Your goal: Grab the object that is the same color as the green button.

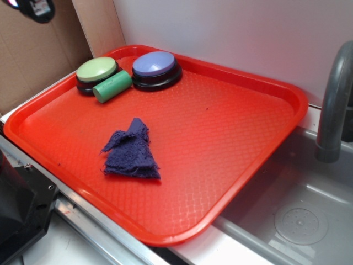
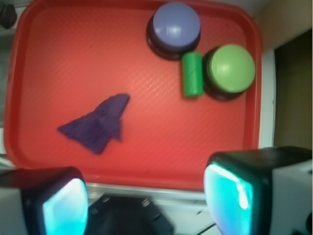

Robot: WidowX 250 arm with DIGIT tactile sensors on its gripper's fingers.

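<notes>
Wrist view: gripper (image 2: 146,200) open and empty at 6 o'clock, off the tray (image 2: 146,161). Green cylinder (image 2: 192,75) lies at 9 o'clock of the green button (image 2: 230,68), touching it.

Tray (image 1: 231,165): red, fine diamond texture. Cylinder (image 1: 112,86): medium green. Green button (image 1: 96,69): lime top, black base. Second button (image 1: 154,64): lavender-blue top, black base. Cloth (image 1: 131,152): dark blue.
</notes>
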